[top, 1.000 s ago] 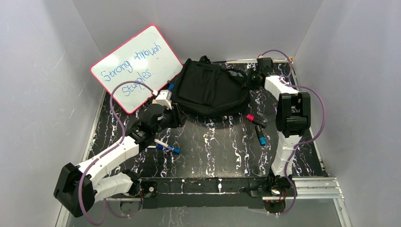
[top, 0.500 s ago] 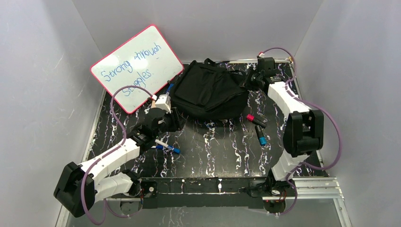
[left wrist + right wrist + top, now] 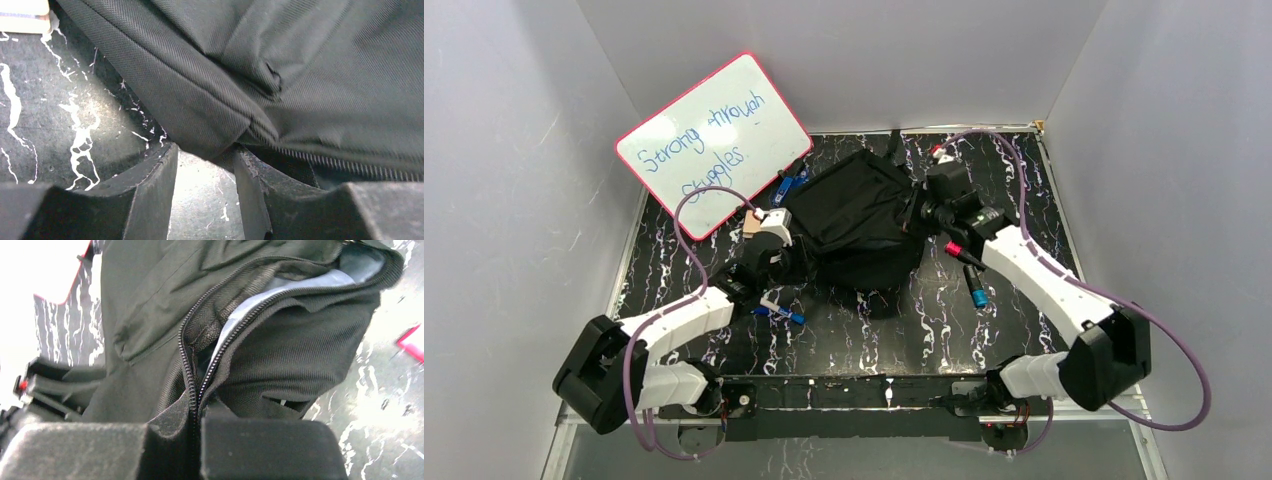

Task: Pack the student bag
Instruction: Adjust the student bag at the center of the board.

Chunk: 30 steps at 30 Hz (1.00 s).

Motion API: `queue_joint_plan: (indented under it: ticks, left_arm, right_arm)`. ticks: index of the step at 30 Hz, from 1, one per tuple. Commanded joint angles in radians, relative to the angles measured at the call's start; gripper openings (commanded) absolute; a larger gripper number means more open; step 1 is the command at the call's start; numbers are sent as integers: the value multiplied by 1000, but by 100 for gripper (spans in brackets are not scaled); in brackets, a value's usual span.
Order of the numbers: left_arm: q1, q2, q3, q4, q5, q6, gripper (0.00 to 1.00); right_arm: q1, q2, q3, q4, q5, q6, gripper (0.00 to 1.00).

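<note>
The student bag [image 3: 854, 215] lies slumped on the tabletop [image 3: 904, 335], between the two pincers. The right pincer [image 3: 195, 416] is pinched tight on the bag's zipper edge. Just beyond its tips the zipper track [image 3: 189, 360] parts, and the opening shows a strip of grey lining [image 3: 300, 285]. The left pincer [image 3: 205, 152] stands at a middling width with bare tabletop showing between its fingers and the bag's edge just beyond its tips, so it does not appear to grip the bag.

The step in hand looks like opening the bag: the right pincer holds the mouth's edge, and nothing appears packed yet. A red-capped marker [image 3: 962, 252] and a blue-capped one [image 3: 977, 292] lie just on the near side of the right pincer. Another blue marker [image 3: 776, 308] lies close beside the left pincer, and a whiteboard [image 3: 712, 140] leans beyond it.

The next move probably calls for widening the mouth until it holds its shape. One pincer would then fetch a marker while the other keeps the edge lifted. The soft fabric may sag shut once released.
</note>
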<state>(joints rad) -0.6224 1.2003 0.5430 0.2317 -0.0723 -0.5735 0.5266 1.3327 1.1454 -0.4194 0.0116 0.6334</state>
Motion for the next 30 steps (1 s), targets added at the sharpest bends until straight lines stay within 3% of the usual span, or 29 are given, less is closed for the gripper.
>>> queue_joint_plan:
  ticks: [1, 4, 6, 10, 14, 17, 21, 27, 30]
  left_arm:
    - [13, 17, 19, 11, -67, -14, 43]
    - [19, -2, 14, -18, -144, -40, 43]
    - [25, -24, 12, -48, -195, -59, 43]
    - [30, -73, 2, -122, -279, -88, 43]
    - [33, -144, -2, -193, -348, -105, 43]
    - [34, -198, 10, -252, -394, -108, 43]
    - [35, -255, 58, -292, -414, -64, 40]
    - [11, -186, 155, -161, -123, 102, 37]
    - [-39, -121, 185, -145, -83, 121, 37]
  right_arm:
    - [126, -126, -44, 24, -19, 126, 0]
    - [236, -169, -114, 37, -1, 188, 0]
    - [311, -178, -143, 17, 46, 216, 5]
    - [356, -189, -166, -82, 153, 202, 31]
    - [357, -271, -148, -179, 398, 144, 58]
    - [356, -337, -123, -217, 540, 86, 68]
    - [354, -365, -99, -211, 627, 1, 66]
    - [336, -265, -68, -159, 610, -88, 54]
    - [266, -196, -51, -158, 548, -108, 54]
